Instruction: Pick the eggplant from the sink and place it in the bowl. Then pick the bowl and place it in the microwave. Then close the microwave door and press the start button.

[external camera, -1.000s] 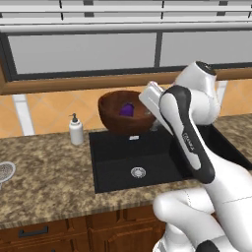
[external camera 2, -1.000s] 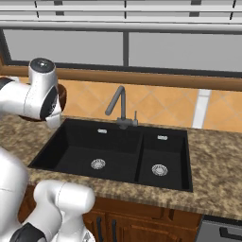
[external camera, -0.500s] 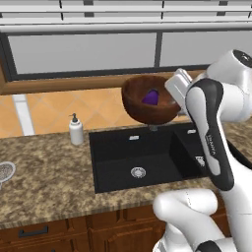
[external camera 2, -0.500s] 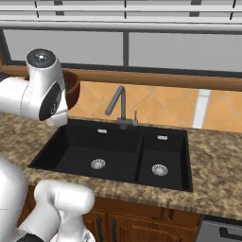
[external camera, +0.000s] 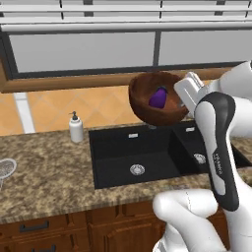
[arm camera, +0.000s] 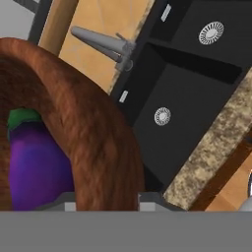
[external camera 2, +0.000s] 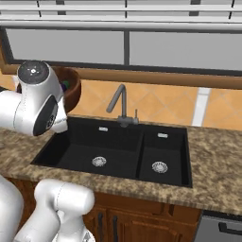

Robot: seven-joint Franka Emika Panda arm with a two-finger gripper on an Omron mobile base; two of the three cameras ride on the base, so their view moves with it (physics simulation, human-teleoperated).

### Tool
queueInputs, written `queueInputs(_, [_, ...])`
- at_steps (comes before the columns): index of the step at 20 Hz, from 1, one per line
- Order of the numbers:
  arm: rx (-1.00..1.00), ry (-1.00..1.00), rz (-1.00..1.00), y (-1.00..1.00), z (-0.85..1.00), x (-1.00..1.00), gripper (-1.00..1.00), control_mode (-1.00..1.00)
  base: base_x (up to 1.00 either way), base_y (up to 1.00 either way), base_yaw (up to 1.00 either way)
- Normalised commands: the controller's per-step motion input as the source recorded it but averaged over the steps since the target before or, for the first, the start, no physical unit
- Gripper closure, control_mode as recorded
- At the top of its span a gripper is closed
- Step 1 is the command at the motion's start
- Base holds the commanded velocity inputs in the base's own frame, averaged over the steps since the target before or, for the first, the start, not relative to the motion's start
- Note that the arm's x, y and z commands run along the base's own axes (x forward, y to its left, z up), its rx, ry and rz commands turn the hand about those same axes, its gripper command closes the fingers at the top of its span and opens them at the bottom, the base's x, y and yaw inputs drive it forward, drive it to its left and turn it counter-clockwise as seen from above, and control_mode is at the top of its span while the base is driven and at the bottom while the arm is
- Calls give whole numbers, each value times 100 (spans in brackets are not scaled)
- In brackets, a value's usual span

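Note:
The reddish-brown wooden bowl (external camera: pixel 156 100) hangs tilted in the air above the black double sink (external camera: pixel 133 152), with the purple eggplant (external camera: pixel 158 97) lying inside it. My gripper (external camera: pixel 185 96) is shut on the bowl's right rim. In the hand view the gripper (arm camera: pixel 106 201) straddles the bowl's wall (arm camera: pixel 93 133), and the eggplant (arm camera: pixel 34 162) sits just inside. From the right base view the bowl (external camera 2: pixel 72 89) peeks out behind my arm, left of the faucet (external camera 2: pixel 120 101). The microwave is out of view.
A white soap dispenser (external camera: pixel 75 128) stands on the granite counter left of the sink. A grey mesh dish (external camera: pixel 5 170) lies at the far left edge. A window and wooden sill run behind the sink (external camera 2: pixel 118 146). Cabinet drawers sit below the counter.
The gripper has carried the bowl, eggplant inside, up and to the right, from behind the sink's left side to high over the basin.

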Motion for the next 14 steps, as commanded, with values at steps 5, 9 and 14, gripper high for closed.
queueInputs(5, [0, 0, 0, 0, 0, 0, 100, 100, -99, 0, -6])
queueInputs(9, [0, 0, 0, 0, 0, 0, 100, 100, -73, 0, -36])
queueInputs(14, [0, 0, 0, 0, 0, 0, 100, 100, -34, 8, -68])
